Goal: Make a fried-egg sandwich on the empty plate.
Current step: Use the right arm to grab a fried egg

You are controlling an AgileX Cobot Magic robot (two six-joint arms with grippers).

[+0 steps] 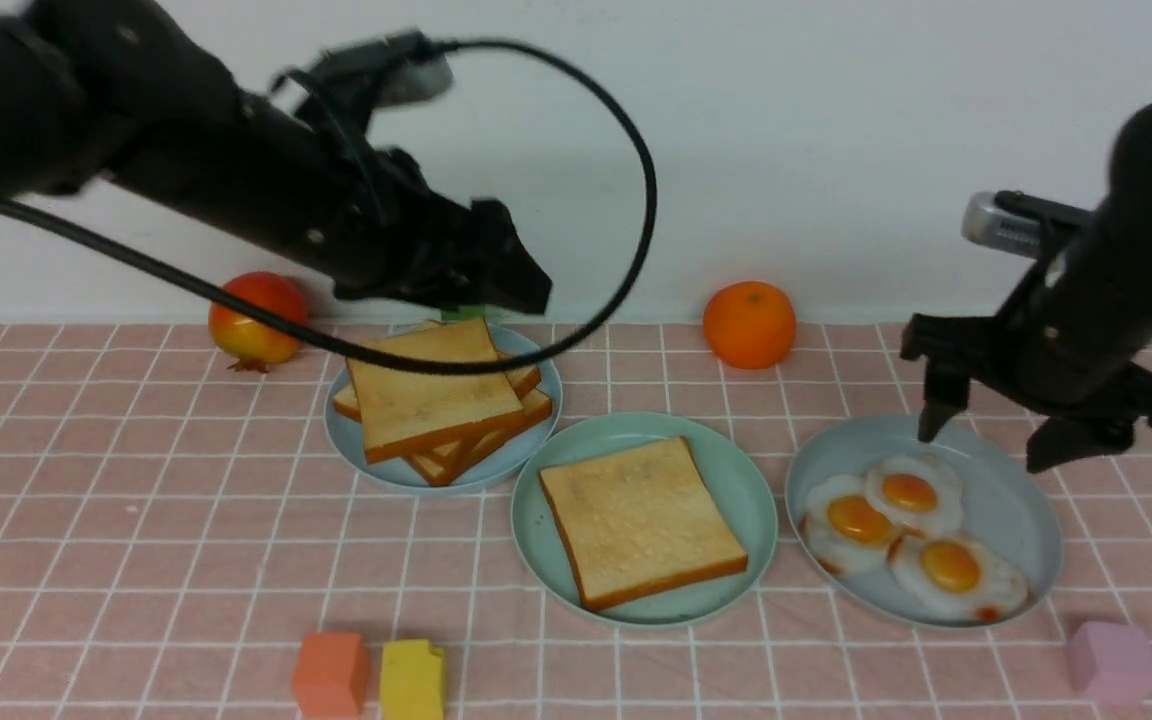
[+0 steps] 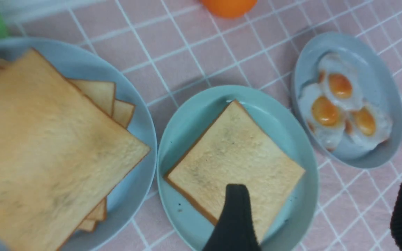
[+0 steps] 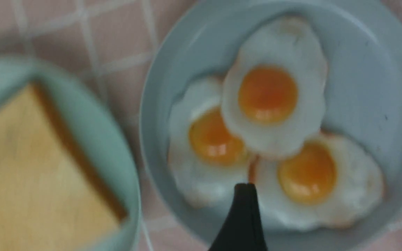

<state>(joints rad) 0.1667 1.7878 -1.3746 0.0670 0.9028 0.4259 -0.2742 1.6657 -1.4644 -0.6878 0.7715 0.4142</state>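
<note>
OK: right gripper point(image 1: 986, 445) has its jaws spread and holds nothing, hovering over the far rim of the oval plate point(image 1: 1021, 500) by the counter's right edge. Three fried eggs point(image 1: 911, 492) lie just below it, toward the front edge, overlapping. The rearmost sits on top, so it's probably the one to pinch. The cluster runs diagonally toward the front-right corner. Left gripper point(image 1: 511, 290) is also open and empty, over the toast stack point(image 1: 431, 400) left of centre. Mint plate point(image 1: 736, 480) sits mid-counter with one toast slice point(image 1: 641, 520) and no egg yet. Right arm is nearer the eggs.
</note>
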